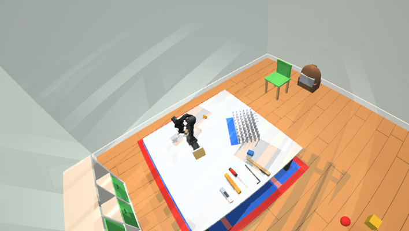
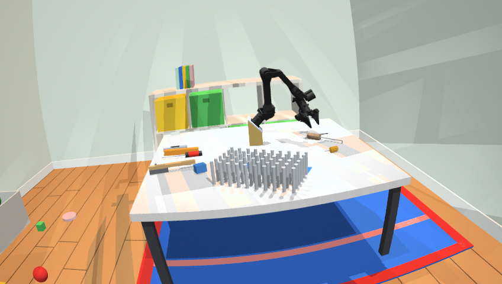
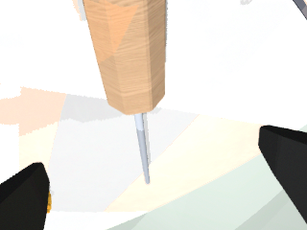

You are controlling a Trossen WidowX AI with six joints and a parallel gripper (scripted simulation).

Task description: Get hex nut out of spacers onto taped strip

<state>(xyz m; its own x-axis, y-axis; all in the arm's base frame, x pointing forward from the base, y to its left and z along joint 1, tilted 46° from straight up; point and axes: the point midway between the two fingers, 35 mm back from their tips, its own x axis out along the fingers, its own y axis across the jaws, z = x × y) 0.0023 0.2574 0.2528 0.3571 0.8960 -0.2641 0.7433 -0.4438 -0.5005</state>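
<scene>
My gripper [image 2: 314, 125] [image 3: 155, 156] is open and empty, above the table's far side. Below it lies a tool with a wooden handle [image 2: 313, 135] [image 3: 131, 57]; in the wrist view a thin metal shaft points from the handle down between the open fingers, not touching them. A tool with a short orange-yellow handle [image 1: 204, 116] [image 2: 333, 149] lies nearby, its edge showing beside the left finger in the wrist view. The metal spacers [image 2: 293, 179] stand upright in rows. The blue taped strip [image 1: 232, 131] [image 2: 309, 170] lies along one side of them. The nut cannot be seen.
A blue block [image 1: 250, 152] [image 2: 200, 167] lies near the spacers' end. Beyond it lie a long wooden-handled tool [image 1: 258, 167], a dark thin rod [image 1: 252, 173], a red-handled screwdriver [image 1: 233, 172], an orange tool [image 1: 232, 183] and a grey tool [image 1: 226, 194].
</scene>
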